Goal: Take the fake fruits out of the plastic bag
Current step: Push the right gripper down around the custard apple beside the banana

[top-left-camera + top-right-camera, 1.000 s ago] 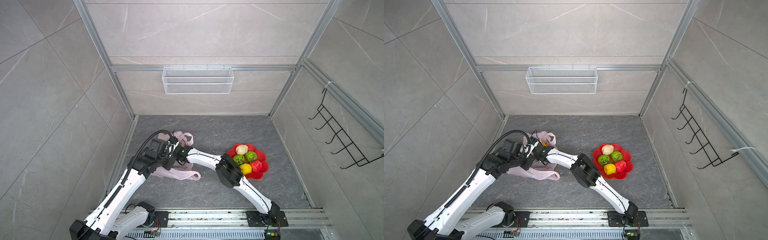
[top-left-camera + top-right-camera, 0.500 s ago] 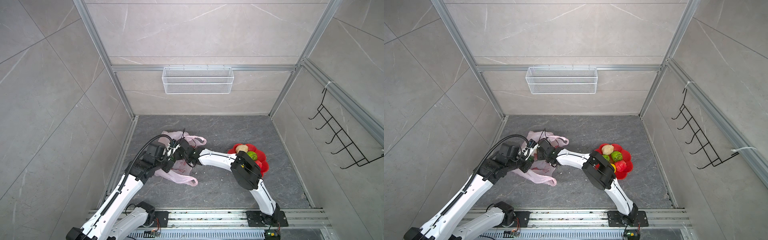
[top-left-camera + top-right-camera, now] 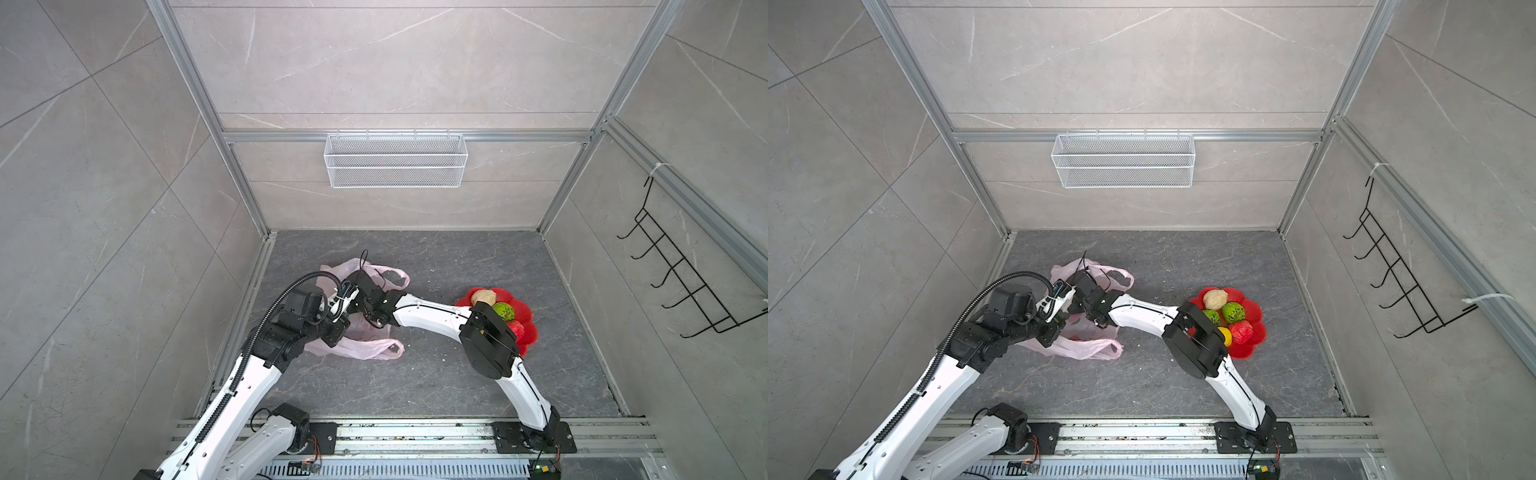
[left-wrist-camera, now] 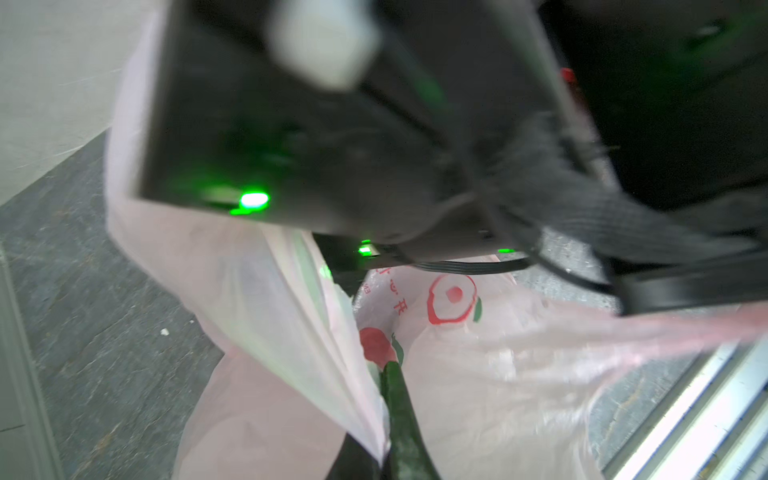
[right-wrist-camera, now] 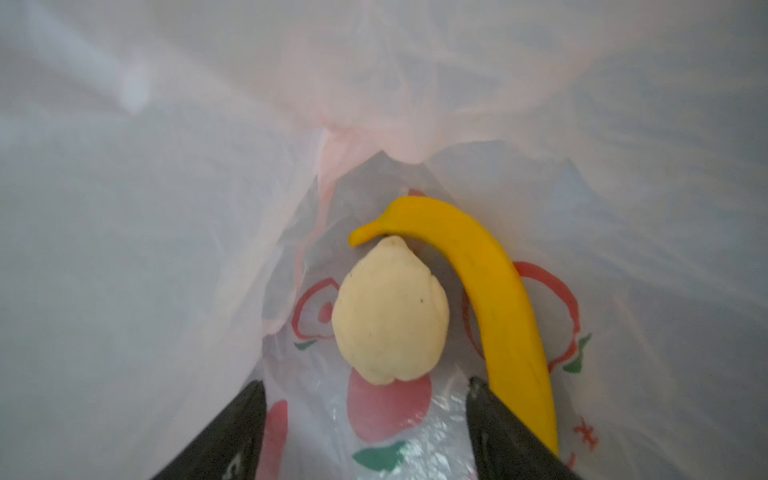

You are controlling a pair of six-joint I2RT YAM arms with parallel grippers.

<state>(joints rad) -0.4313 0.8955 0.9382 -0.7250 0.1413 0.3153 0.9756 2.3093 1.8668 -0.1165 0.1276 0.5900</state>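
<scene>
The left gripper (image 4: 384,415) is pinching a fold of the thin translucent pale-pink plastic bag (image 3: 361,347) with its jaws together. The bag is lying on the left part of the grey stone-patterned floor (image 3: 436,374). The right gripper (image 5: 365,385) is reaching inside the bag, jaws standing apart and gripping nothing. Just ahead of its tips, a knobbly cream toy fruit (image 5: 390,311) and a long yellow toy banana (image 5: 494,291) are lying in contact. Five more fake fruits (image 3: 1233,311) are sitting on the red flower-shaped plate (image 3: 1254,336).
</scene>
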